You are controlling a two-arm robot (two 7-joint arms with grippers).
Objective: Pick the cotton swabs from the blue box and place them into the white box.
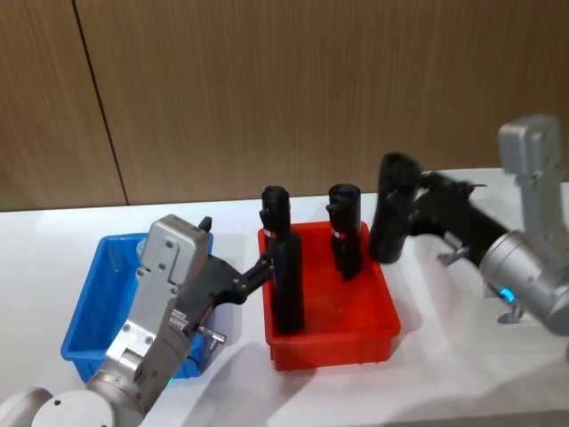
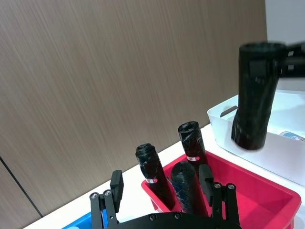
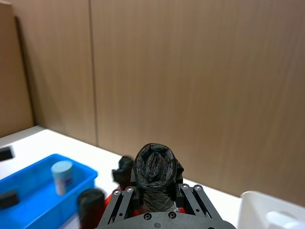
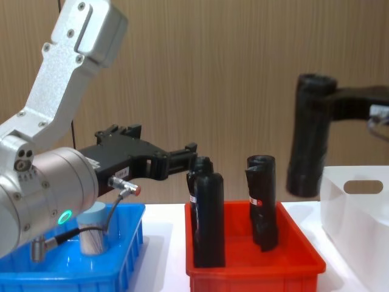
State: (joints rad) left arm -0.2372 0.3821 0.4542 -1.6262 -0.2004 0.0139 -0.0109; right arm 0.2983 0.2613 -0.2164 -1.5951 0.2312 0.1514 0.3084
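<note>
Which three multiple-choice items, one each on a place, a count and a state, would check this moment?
1. Where is the cotton swab tub?
A. in the blue box
B. in the red bin
C. on the bare table

2. How many black rolls stand in the red bin?
A. one
B. three
C. five

3. What is the right pincer doing?
A. hanging open with nothing in it
B. gripping a cotton swab tub
C. holding a black roll in the air

Key: 1 A, the cotton swab tub sits inside the blue box. 2 B, the left wrist view shows three rolls in the red bin, the open left pincer at them. 3 C, the right pincer is shut on a held black roll, clear of the bins.
</note>
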